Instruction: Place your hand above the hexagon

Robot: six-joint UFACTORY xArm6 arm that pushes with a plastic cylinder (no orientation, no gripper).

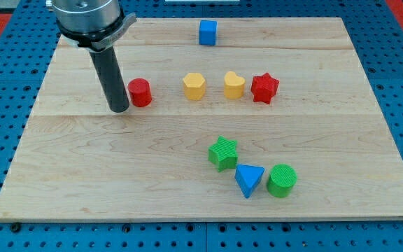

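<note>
Resting my tip (119,109) just left of the red cylinder (140,92), yellow hexagon (194,86) further right, no gripper fitted.

Red cylinder (140,92), red star (264,87), yellow hexagon (194,86), yellow heart (234,85), blue cube (208,32), green star (223,152), pale wood board (82,175).

Straight dark cylindrical rod descending near-vertically from a grey metal mount at the view's top left; my tip (119,110) rests at table height in the view's left half.
</note>
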